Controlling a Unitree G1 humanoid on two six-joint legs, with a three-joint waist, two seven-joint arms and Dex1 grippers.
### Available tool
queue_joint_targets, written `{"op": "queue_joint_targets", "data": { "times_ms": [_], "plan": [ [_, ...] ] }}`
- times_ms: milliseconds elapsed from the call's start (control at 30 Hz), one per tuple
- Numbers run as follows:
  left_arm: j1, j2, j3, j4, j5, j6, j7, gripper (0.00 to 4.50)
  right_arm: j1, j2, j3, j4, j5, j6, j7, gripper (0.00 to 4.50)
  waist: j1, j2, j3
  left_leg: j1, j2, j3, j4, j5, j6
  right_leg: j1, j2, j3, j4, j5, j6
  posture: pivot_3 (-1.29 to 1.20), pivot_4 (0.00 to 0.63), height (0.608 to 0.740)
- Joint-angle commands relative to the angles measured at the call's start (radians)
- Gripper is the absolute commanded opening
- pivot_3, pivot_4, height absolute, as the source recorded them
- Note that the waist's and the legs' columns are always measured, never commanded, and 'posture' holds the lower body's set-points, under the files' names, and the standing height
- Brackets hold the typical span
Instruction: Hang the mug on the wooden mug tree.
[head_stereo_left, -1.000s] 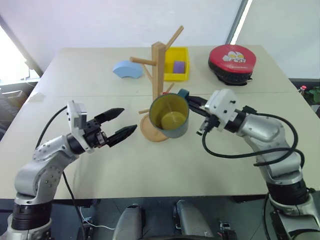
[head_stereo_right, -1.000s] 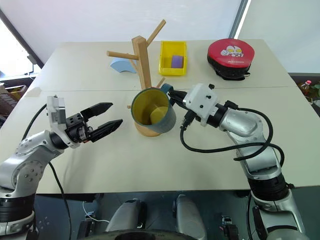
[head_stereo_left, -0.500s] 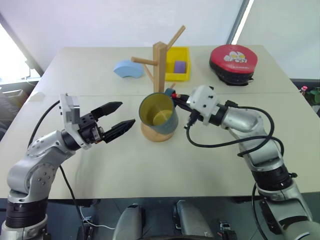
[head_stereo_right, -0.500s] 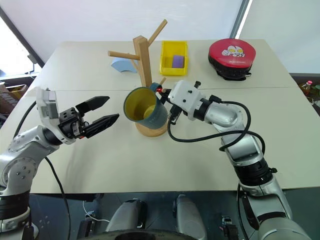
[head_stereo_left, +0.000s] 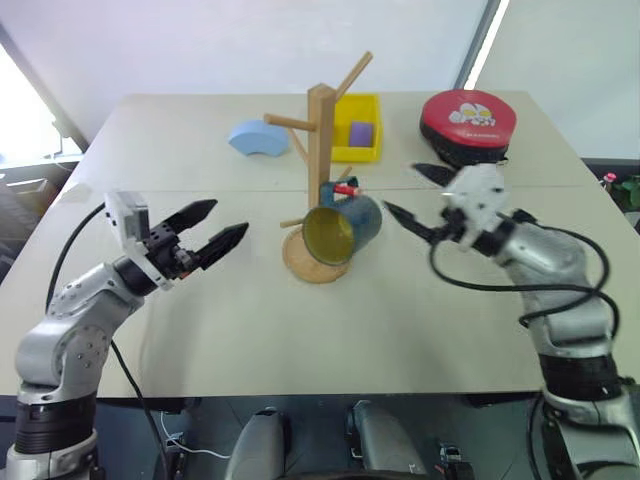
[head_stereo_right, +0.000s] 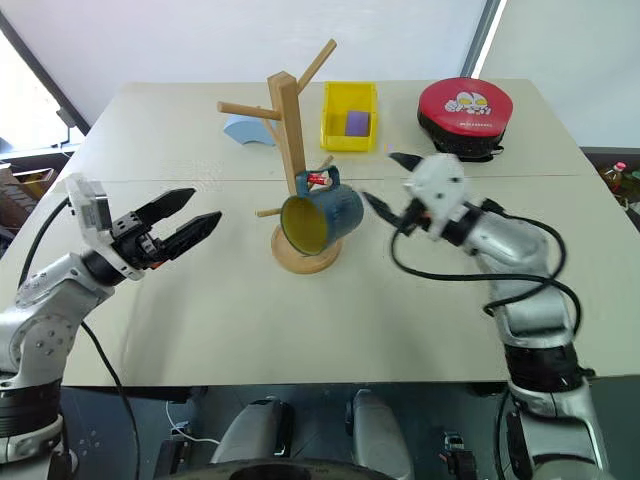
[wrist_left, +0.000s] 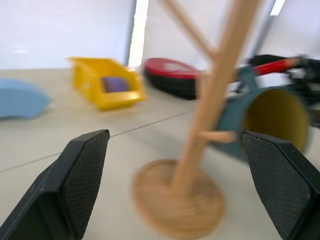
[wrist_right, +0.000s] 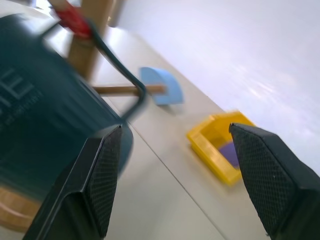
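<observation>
**Mug on the tree, mid-table**

Hanging by its handle from a peg: mug (head_stereo_left: 343, 229), on tree (head_stereo_left: 319, 140) at table (head_stereo_left: 300, 330) centre. Behind the tree, bin (head_stereo_left: 356, 128) holding a block (head_stereo_left: 358, 132). Far right, round pad (head_stereo_left: 465, 120). Far left, arch piece (head_stereo_left: 255, 138).

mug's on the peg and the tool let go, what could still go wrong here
The mug hangs by its handle near the red tip of a peg on the mug tree, tilted, so it may slide off. The open right tool sits close beside the mug and could bump it.
</observation>
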Motion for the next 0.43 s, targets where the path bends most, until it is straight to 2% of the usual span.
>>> {"op": "queue_joint_targets", "data": {
  "times_ms": [33, 233, 433],
  "plan": [
    [0.011, -0.019, 0.039, 0.113, 0.121, -0.096, 0.071, 4.50, 0.076, 0.046, -0.082, 0.054, 0.060, -0.027, -0.033, 3.51, -0.003, 0.000, 0.000, 0.000, 0.000, 0.000, 0.000, 0.000, 0.000, 0.000, 0.000, 0.000, 0.000, 0.000, 0.000, 0.00, 0.150, 0.740],
    [0.039, -0.061, 0.042, 0.246, 0.272, -0.233, 0.144, 4.50, 0.167, 0.126, -0.088, 0.114, 0.057, -0.069, -0.089, 3.51, -0.005, 0.000, 0.000, 0.001, 0.001, 0.001, -0.002, 0.000, 0.000, -0.002, 0.001, 0.001, 0.002, 0.000, 0.000, 0.00, 0.150, 0.740],
    [0.075, -0.090, 0.052, 0.293, 0.315, -0.289, 0.156, 4.50, 0.164, 0.154, -0.079, 0.170, 0.057, -0.094, -0.116, 3.51, -0.002, 0.000, 0.000, 0.001, 0.001, 0.001, -0.001, 0.000, 0.000, -0.001, 0.000, 0.001, 0.001, 0.000, 0.000, 0.00, 0.150, 0.740]
  ]
}}
